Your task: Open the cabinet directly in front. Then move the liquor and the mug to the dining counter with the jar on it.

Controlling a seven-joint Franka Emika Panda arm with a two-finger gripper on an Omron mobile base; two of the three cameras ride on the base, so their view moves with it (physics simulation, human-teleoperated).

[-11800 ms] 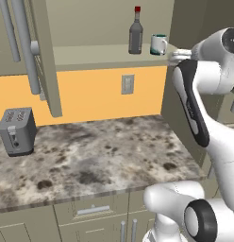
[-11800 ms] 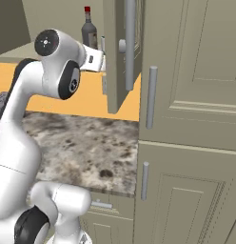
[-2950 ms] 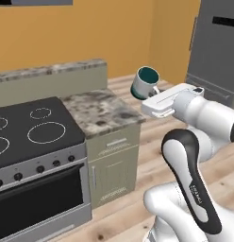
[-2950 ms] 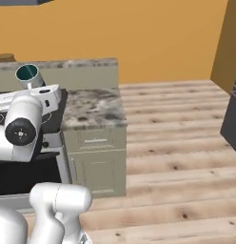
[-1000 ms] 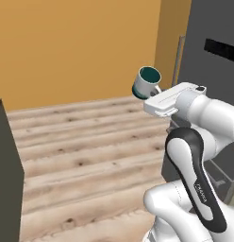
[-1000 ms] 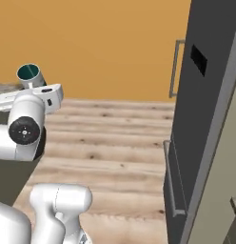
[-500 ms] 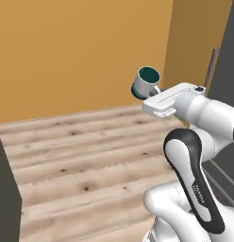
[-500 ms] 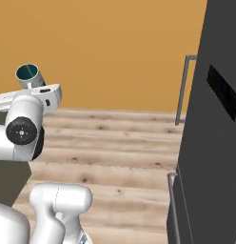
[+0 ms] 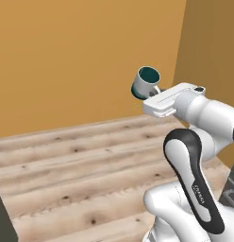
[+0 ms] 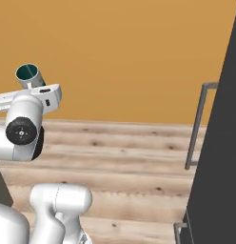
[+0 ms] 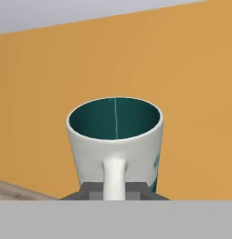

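Note:
My gripper (image 9: 148, 93) is shut on the handle of the mug (image 9: 144, 82), a small white mug with a teal inside. It holds the mug high in the air, mouth tilted up, in front of an orange wall. The right base view has the mug (image 10: 28, 75) at the upper left, above the gripper (image 10: 36, 87). In the hand view the mug (image 11: 115, 135) stands upright with its loop handle facing me, and the gripper (image 11: 115, 189) pinches that handle between its dark fingertips (image 11: 92, 189). The cabinet, the liquor, the dining counter and the jar are out of view.
An orange wall (image 9: 67, 56) rises ahead over a wooden plank floor (image 9: 76, 165). A tall dark appliance (image 10: 220, 157) with a grey bar handle (image 10: 196, 128) stands at the right. A dark edge (image 9: 3, 220) shows at the lower left.
The whole picture has shifted as the base turns: the dark appliance has slid toward the right edge and more orange wall shows. The mug stays held in the same pose.

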